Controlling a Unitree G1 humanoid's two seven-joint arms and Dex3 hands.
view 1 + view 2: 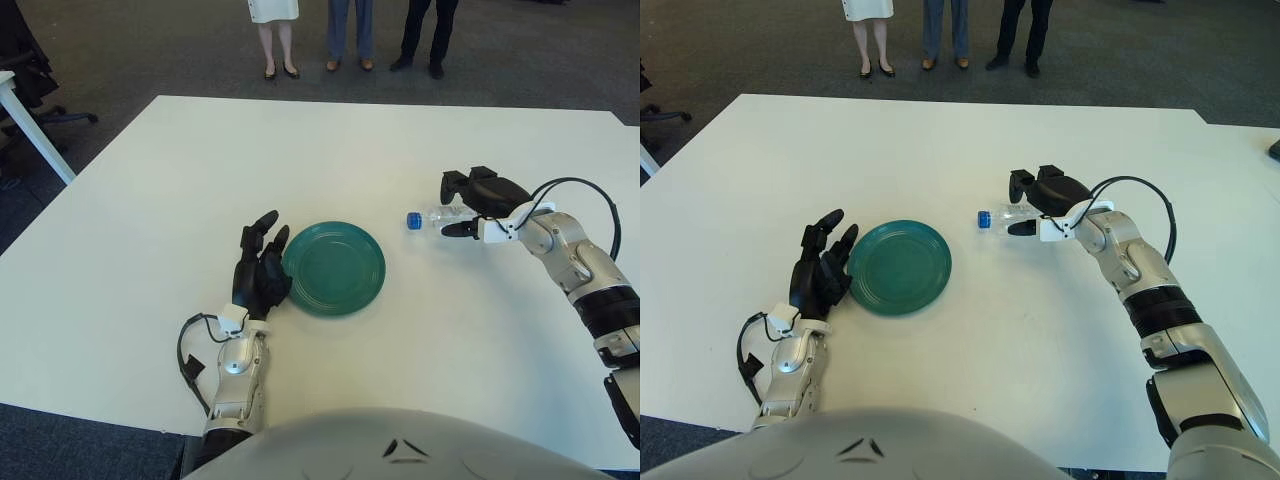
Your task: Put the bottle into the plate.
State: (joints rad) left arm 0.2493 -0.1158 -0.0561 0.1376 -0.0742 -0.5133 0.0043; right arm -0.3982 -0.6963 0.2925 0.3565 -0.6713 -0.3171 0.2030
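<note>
Bottle lies at the plate's two o'clock (plate empty); right robot hand closing around it, not yet gripping.

Office, carpet, desk chair, onlookers

A small clear plastic bottle with a blue cap lies on its side right of the frame's centre, cap pointing left toward the plate, its far end hidden among dark fingers at its right. The plate is a round, dark green dish with a shallow raised rim, sitting flat just below the centre of the frame with nothing in it. Bottle and plate are near each other but apart, bare white surface between them.
</note>
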